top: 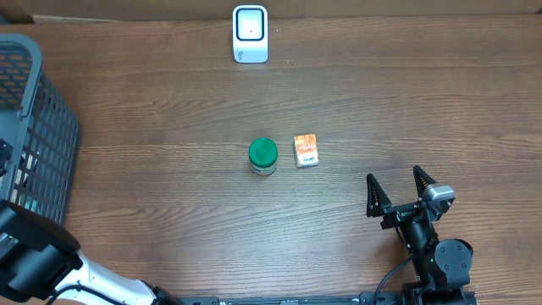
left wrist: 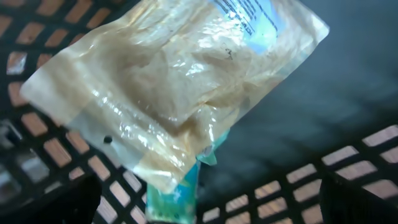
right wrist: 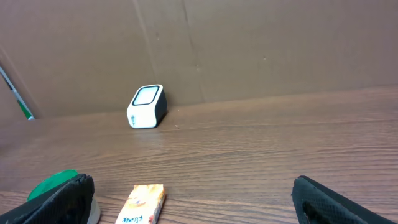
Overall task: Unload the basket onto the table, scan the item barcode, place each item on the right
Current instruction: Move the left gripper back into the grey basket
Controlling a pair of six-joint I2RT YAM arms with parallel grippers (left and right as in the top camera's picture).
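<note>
A: Location of the likely item?
B: Inside the basket (top: 42,102) at the left edge of the overhead view. A clear pouch (left wrist: 174,93), filling the upper centre of the left wrist view, lying over a green packet on the solid floor. Judged the item only from the gripper poised over it.

A: State of the left gripper (left wrist: 205,208)?
B: Wide open and empty. Dark fingers (left wrist: 50,202) in the lower corners of that frame, with the pouch above and between them, apparently untouched.

A: Long axis of the pouch?
B: Diagonal, lower left to upper right of the frame, so skewed to the line between the fingers. Probably calls for a wrist turn before closing.

A: And the right gripper (top: 395,188)?
B: Likewise wide open and empty, lower right of the overhead view, well apart from the basket. Nearer to the small box (top: 306,150) and the green-lidded jar (top: 263,156) at centre.

A: Scanner (top: 250,34)?
B: Top centre, upright on the table (top: 169,93), well apart from both grippers.
</note>
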